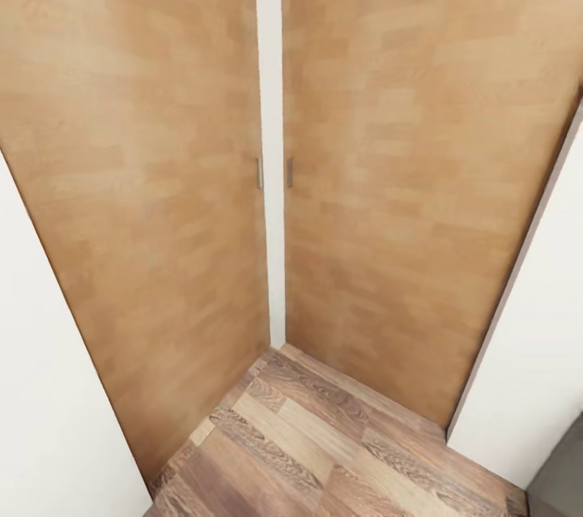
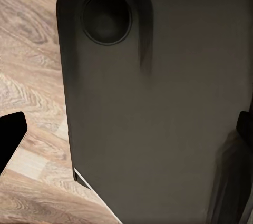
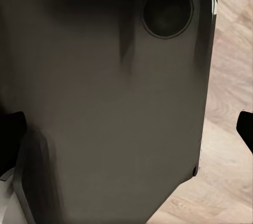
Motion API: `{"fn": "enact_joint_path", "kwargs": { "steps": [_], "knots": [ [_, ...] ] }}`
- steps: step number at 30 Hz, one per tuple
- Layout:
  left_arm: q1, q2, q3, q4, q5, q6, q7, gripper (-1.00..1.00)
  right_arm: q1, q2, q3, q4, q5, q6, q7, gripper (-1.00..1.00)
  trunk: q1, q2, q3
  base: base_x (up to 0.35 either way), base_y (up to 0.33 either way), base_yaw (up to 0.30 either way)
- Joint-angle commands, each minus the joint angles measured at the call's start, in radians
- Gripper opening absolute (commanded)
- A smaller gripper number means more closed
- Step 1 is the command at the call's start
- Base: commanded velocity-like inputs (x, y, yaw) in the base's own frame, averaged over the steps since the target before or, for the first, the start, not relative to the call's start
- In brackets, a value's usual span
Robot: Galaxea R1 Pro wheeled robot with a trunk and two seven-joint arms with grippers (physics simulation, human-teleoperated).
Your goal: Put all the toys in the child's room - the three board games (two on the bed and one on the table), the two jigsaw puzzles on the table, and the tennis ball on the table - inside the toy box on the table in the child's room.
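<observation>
Two tall wooden doors (image 1: pixel 138 201) stand side by side, each carrying one slim metal handle (image 1: pixel 259 173), so two handles in all. One white strip of wall (image 1: pixel 271 136) separates them. One wood-plank floor (image 1: pixel 324 444) lies below.

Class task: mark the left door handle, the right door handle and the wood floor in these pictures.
Left handle (image 1: pixel 259 173), head view, middle of the bar.
Right handle (image 1: pixel 289 172), head view, middle of the bar.
Floor (image 1: pixel 324 444), head view, bare planks before the doors.
</observation>
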Motion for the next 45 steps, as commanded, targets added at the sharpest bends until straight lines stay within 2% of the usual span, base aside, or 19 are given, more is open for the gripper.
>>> {"fn": "enact_joint_path", "kwargs": {
  "steps": [1,45],
  "knots": [
    [0.0,0.0,0.0,-0.001,0.0,-0.001,0.0,1.0,0.0,0.0,-0.001,0.0,-0.001,-0.001,0.0,1.0,0.0,0.0,-0.001,0.0,0.0,-0.261],
    [0.0,-0.001,0.0,-0.001,0.0,0.0,0.0,1.0,0.0,0.0,0.001,0.0,-0.005,-0.026,0.0,1.0,0.0,0.0,-0.001,0.0,0.0,-0.261]
  ]
}}
